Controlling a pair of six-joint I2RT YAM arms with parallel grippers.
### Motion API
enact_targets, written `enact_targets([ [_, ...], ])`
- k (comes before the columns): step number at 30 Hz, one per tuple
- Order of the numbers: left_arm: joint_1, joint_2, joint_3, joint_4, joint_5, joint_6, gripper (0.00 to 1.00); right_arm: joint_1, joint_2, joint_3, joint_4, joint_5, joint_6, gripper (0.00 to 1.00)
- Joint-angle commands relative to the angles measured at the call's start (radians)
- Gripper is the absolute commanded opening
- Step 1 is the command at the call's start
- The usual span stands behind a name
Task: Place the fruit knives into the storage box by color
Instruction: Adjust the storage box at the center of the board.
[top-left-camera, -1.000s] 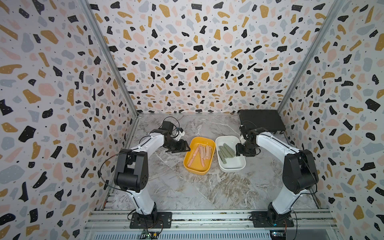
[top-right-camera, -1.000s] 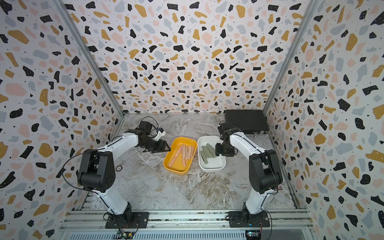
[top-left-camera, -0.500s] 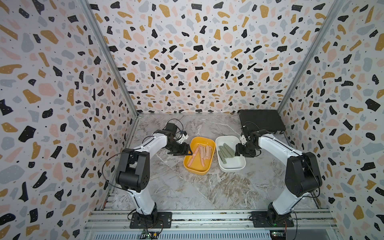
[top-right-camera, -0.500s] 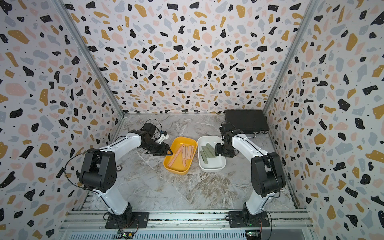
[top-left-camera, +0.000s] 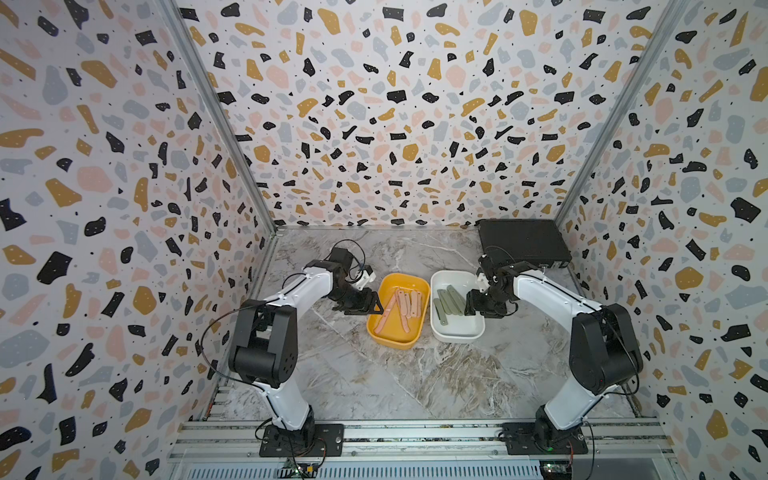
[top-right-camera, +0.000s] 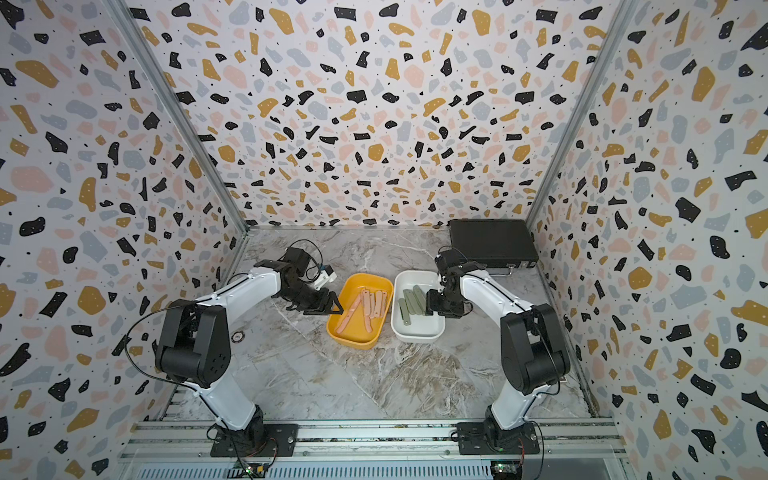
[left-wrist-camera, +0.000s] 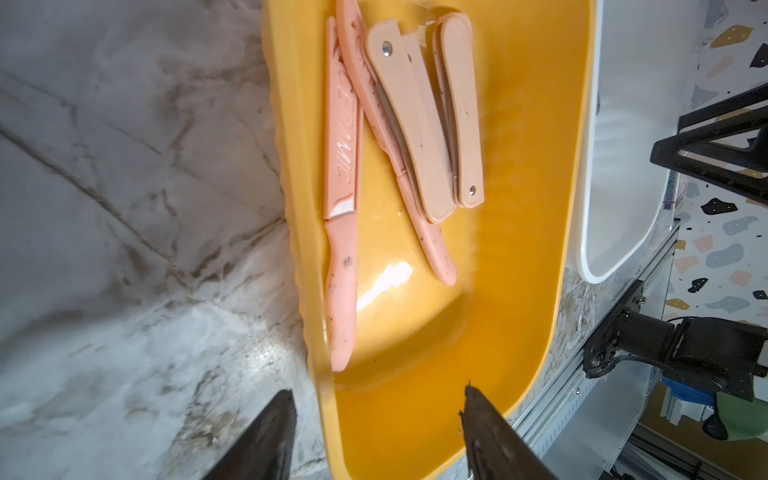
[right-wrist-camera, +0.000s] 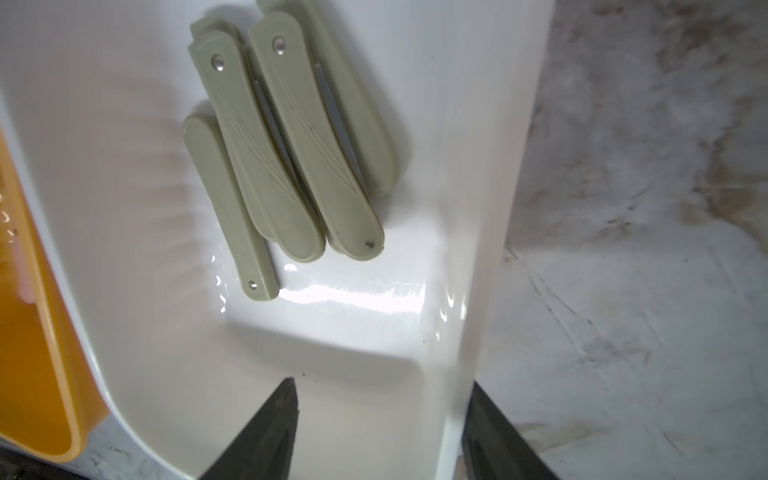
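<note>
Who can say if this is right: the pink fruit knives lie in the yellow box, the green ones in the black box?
No: the green fruit knives lie in the white box, as the right wrist view shows. The pink fruit knives lie in the yellow box.

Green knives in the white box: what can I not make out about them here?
Their number: in the right wrist view the green knives overlap, and the top edge cuts some off.
Their details: in both top views they are too small, and the right gripper covers part of the white box.
</note>
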Motion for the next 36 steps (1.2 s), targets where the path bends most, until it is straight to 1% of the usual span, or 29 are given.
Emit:
enact_targets([
  [1,-0.003,-0.037,-0.015,-0.026,0.026,0.020,0.65,0.027,0.018,0.067,-0.008,-0.016,0.007,0.63],
  [7,-0.003,-0.049,-0.029,-0.019,0.030,0.019,0.65,0.049,0.075,0.147,-0.029,-0.016,-0.001,0.63],
  [11,0.002,-0.054,-0.032,-0.012,0.001,0.012,0.65,0.050,0.100,0.185,-0.053,-0.003,-0.015,0.64],
  [13,0.021,-0.055,-0.024,-0.010,-0.015,0.008,0.65,0.049,0.090,0.186,-0.058,0.017,-0.021,0.65],
  [16,0.086,-0.059,-0.003,-0.004,-0.003,-0.011,0.65,0.041,0.048,0.174,-0.061,0.044,-0.024,0.69],
  [18,0.139,-0.073,0.018,-0.002,0.007,-0.015,0.65,0.030,0.010,0.173,-0.076,0.070,-0.029,0.73],
  [19,0.162,-0.084,0.027,-0.001,0.007,-0.015,0.65,0.026,-0.007,0.173,-0.084,0.081,-0.033,0.78],
  [21,0.222,-0.122,0.044,0.013,0.005,-0.011,0.66,0.012,-0.053,0.181,-0.106,0.111,-0.043,0.99],
  [23,0.287,-0.169,0.057,0.042,-0.004,-0.015,0.66,0.000,-0.093,0.187,-0.123,0.132,-0.056,0.99],
  [25,0.358,-0.217,0.062,0.087,-0.027,-0.028,0.68,-0.010,-0.130,0.189,-0.133,0.155,-0.070,0.99],
  [28,0.463,-0.279,0.061,0.160,-0.060,-0.051,0.75,-0.013,-0.168,0.189,-0.138,0.213,-0.089,1.00],
  [30,0.508,-0.313,0.047,0.204,-0.115,-0.069,0.91,-0.015,-0.189,0.185,-0.133,0.275,-0.094,0.99],
  [31,0.516,-0.328,0.031,0.228,-0.159,-0.079,1.00,-0.016,-0.200,0.178,-0.124,0.311,-0.094,1.00],
  [32,0.518,-0.342,0.012,0.255,-0.211,-0.083,0.99,-0.018,-0.219,0.163,-0.101,0.354,-0.085,0.99],
  [34,0.520,-0.356,-0.026,0.298,-0.281,-0.090,0.99,-0.024,-0.267,0.115,-0.040,0.437,-0.075,0.99],
  [36,0.526,-0.369,-0.096,0.375,-0.305,-0.121,0.99,-0.029,-0.343,0.031,0.064,0.473,-0.104,0.99],
])
